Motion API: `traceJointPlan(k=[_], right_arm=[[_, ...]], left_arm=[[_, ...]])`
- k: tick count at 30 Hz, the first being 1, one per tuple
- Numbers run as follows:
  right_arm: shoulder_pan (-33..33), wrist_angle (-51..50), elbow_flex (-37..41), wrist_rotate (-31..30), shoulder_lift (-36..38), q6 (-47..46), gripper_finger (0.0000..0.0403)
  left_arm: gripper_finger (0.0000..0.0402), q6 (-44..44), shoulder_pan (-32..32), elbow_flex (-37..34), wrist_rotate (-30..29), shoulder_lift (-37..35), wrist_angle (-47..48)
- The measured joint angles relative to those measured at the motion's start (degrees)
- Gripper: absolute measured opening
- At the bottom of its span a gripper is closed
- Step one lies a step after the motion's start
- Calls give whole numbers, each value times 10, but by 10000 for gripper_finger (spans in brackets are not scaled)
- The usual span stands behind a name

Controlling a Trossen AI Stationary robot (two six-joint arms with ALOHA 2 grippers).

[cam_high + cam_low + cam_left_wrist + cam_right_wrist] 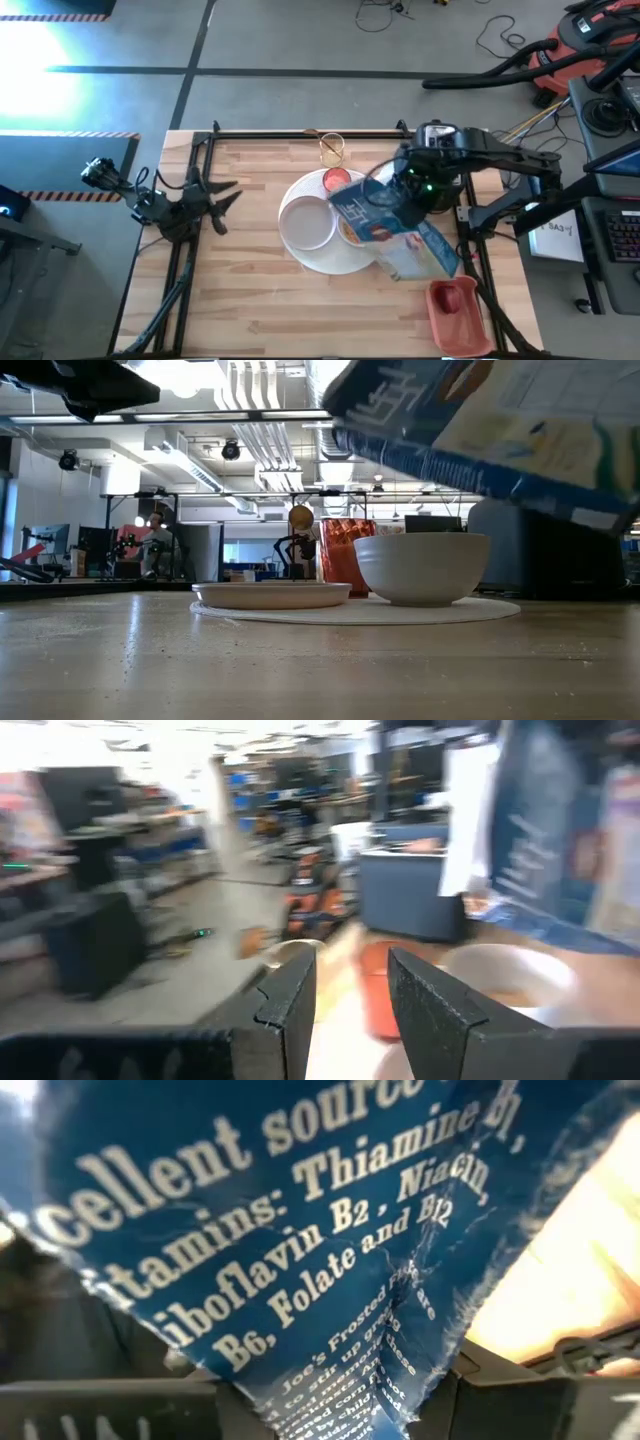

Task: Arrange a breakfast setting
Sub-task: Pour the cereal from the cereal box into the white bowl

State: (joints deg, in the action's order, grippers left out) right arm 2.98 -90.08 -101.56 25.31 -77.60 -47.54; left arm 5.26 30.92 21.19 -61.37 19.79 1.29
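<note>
Above the big white plate (335, 262) I hold a blue cereal box (385, 222) in my right hand (418, 195), clenched on it and tipped over. On the plate sit a small white bowl (306, 222) and a red cup (336, 180). A clear glass (332, 149) stands behind the plate. My left hand (222, 200) moves well apart from the plate, fingers a little apart, grasping nothing.

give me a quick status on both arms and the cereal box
Right gripper shut on cereal box, tilted over bowl on plate. Left gripper moving at left edge, empty. Nothing blocking.
</note>
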Motion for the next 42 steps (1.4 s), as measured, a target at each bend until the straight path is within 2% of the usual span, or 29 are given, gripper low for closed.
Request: traceJointPlan(k=[5,12,15,24,29,34,37,42], right_arm=[[-39,0,0,-21,20,33,120],[-94,0,0,-137,34,108,120],[-111,0,0,-163,36,125,120],[-127,0,0,-173,37,157,120],[-126,8,0,-266,23,213,120],[-126,63,0,-349,-1,214,120],[-125,71,0,-336,-12,195,120],[-127,61,1,-260,-11,134,120]], left_arm=[[110,-42,0,0,87,3,-4],[110,-75,0,0,163,40,-50],[110,-67,0,0,194,63,-73],[110,-12,0,10,199,106,-99],[110,2,-4,21,198,139,-138],[110,58,-7,21,198,191,-213],[110,68,-7,35,198,218,-213],[110,67,-7,77,198,245,-186]])
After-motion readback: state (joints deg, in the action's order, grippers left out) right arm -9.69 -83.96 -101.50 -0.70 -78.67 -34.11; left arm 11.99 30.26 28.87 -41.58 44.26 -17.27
